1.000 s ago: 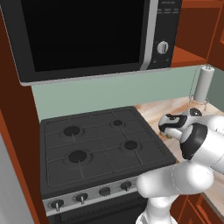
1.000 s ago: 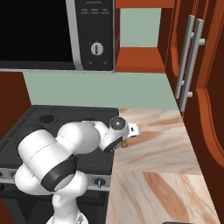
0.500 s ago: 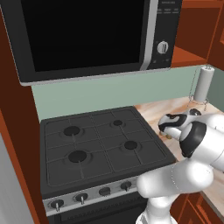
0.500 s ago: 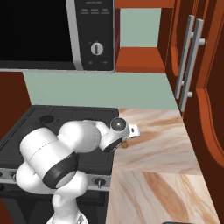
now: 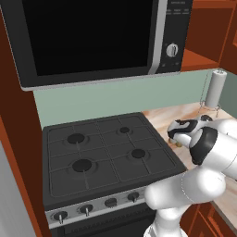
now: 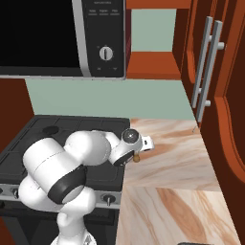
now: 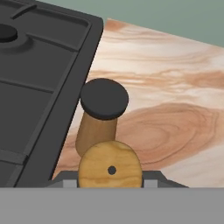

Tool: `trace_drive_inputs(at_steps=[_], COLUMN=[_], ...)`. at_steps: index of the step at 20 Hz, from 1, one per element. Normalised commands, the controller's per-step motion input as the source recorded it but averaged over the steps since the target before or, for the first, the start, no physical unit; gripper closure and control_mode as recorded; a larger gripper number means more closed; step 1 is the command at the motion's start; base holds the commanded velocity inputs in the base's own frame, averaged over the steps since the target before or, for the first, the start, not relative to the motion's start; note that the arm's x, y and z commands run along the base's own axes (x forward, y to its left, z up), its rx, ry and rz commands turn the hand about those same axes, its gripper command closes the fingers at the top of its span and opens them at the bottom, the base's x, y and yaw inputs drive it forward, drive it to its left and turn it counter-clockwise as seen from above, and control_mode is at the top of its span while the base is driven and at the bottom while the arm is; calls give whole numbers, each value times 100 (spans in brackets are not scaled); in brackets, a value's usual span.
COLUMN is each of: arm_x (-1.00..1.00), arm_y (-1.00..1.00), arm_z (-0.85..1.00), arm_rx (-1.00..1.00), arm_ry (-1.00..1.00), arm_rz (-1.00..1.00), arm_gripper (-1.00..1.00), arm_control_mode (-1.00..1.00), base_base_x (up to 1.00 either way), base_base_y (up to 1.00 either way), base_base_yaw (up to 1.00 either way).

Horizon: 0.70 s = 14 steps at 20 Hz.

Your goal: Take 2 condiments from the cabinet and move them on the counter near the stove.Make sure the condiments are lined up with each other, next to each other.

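Beside the stove (image 7: 39, 83), gripper (image 7: 110, 183) clamps the tan-topped shaker (image 7: 110, 169) at six o'clock of the black-capped shaker (image 7: 101, 114); next, release.

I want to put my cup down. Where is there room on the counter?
The counter is bare from the shakers toward the cabinet door, and nearer the front edge. It is crowded by the stove, where the black-capped shaker and tan-topped shaker stand under the gripper.
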Motion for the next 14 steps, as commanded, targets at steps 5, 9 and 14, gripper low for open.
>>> trace_drive_inputs(at_steps=[5, 9, 14], arm_x=[0, 0, 0], arm_y=[0, 0, 0], arm_z=[-1, 0, 0], arm_rx=[0, 0, 0], arm_ry=[0, 0, 0], arm_rz=[0, 0, 0], arm_gripper=[100, 100, -100], arm_control_mode=[-100, -100, -100], base_base_x=[0, 0, 0], base_base_y=[0, 0, 0], base_base_yaw=[0, 0, 0])
